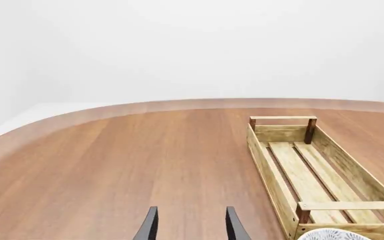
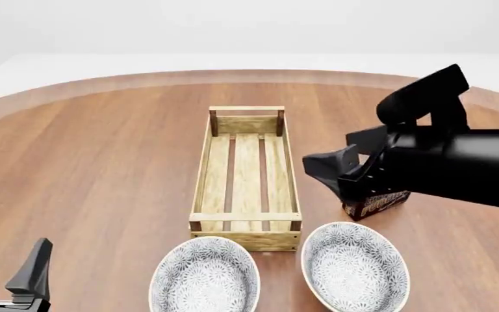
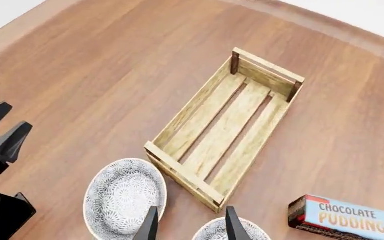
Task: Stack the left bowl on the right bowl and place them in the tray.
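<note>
The box [image 3: 342,218] reads "CHOCOLATE PUDDING".

simulated tabletop scene | round wooden table [image 2: 102,162] | blank white surround [image 2: 249,26]

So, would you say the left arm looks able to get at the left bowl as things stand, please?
Probably yes. The left gripper sits open low on the near-left table, and only bare wood lies between it and the left bowl. The tray and right bowl stand beyond, out of its path.

Showing a round-edged, reddish wood counter [image 2: 102,162] against a plain white backdrop [image 2: 249,26], glowing under soft, even light.
</note>
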{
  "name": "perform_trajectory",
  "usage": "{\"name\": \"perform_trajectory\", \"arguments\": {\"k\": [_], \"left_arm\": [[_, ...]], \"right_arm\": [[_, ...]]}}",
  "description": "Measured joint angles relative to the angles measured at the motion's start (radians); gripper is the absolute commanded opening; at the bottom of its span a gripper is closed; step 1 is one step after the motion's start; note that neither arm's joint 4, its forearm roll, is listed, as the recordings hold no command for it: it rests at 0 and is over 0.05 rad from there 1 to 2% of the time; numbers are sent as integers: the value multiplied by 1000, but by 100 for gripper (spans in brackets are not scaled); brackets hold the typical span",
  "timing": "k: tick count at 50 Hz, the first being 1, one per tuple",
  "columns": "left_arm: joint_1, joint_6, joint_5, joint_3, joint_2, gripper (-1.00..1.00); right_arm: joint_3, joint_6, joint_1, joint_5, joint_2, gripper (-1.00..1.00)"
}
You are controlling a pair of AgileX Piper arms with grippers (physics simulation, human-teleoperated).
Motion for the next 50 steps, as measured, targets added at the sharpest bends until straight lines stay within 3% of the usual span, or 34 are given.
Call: {"name": "perform_trajectory", "arguments": {"k": [11,31,50], "left_arm": [[0,0,0,0,0,100],[0,0,0,0,0,100],[0,0,0,0,0,100]], "right_arm": [[-24,8,59,-18,102,100],[-1,91,161,-127,272,100],[47,171,202,-217,374,100]]}}
